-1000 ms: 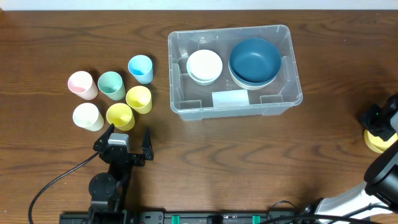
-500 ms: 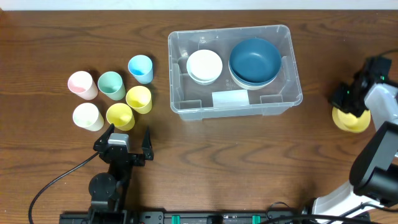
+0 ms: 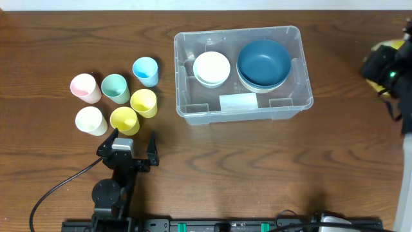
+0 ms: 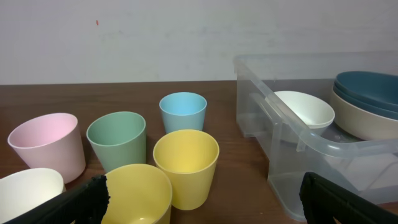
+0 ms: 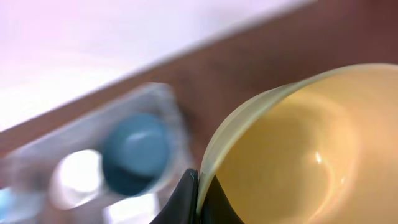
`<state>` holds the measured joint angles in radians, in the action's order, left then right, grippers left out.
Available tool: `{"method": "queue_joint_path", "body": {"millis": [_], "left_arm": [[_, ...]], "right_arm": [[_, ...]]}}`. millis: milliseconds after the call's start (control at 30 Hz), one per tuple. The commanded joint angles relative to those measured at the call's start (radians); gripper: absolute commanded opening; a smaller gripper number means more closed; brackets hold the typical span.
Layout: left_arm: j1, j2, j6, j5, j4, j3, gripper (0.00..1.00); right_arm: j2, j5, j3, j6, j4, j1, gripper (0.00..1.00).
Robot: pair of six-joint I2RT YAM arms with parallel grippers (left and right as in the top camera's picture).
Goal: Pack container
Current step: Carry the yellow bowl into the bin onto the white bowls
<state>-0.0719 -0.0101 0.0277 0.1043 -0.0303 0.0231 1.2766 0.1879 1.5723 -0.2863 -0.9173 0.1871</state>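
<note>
The right claw (image 5: pixel 198 194) is seen pressed together on the rim of a yellow bowl (image 5: pixel 298 149), the thin wall being pinched between the two dark fingers. In the overhead view this claw and its bowl are found at the far right edge of the desk (image 3: pixel 257 167), well apart from the container (image 3: pixel 238 31). The right wrist view is blurred, but the bowl is held well above the desk.

The left claw (image 3: pixel 131 144) is held spread wide at the near left, just beside a group of six cups, with nothing between its fingers. The cups are set upright in a cluster: pink (image 3: pixel 85 87), green (image 3: pixel 116 88), blue (image 3: pixel 145 71), two yellow (image 3: pixel 143 102) and white (image 3: pixel 91 120).

The container is placed on the desk right of the cups, toward the far side, its white label (image 3: pixel 238 102) lying by the near wall. Inside it, a white bowl (image 3: pixel 212 67) is seen on the left and a dark blue bowl (image 3: pixel 263 62) on the right, nested in a paler bowl beneath.
</note>
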Motion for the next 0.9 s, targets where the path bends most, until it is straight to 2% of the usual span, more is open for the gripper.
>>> {"method": "queue_joint_path", "body": {"millis": [0,200,333,600,867], "left_arm": [[0.006,0.006,0.013,0.012,-0.032,-0.019,0.98],[0.006,0.006,0.013,0.012,-0.032,-0.019,0.98],[0.006,0.006,0.013,0.012,-0.032,-0.019,0.98],[0.006,0.006,0.013,0.012,-0.032,-0.019,0.98],[0.006,0.006,0.013,0.012,-0.032,-0.019,0.98]], "right_arm": [[-0.016,0.074,0.004,0.014,0.020,-0.138,0.02],[0.055,0.025,0.001,0.041,0.120,-0.451,0.03],[0.160,-0.008,0.001,0.069,0.177,-0.579,0.03],[0.446,-0.025,0.001,0.139,0.333,-0.747,0.03],[0.635,-0.042,0.001,0.154,0.442,-0.795,0.03]]}}
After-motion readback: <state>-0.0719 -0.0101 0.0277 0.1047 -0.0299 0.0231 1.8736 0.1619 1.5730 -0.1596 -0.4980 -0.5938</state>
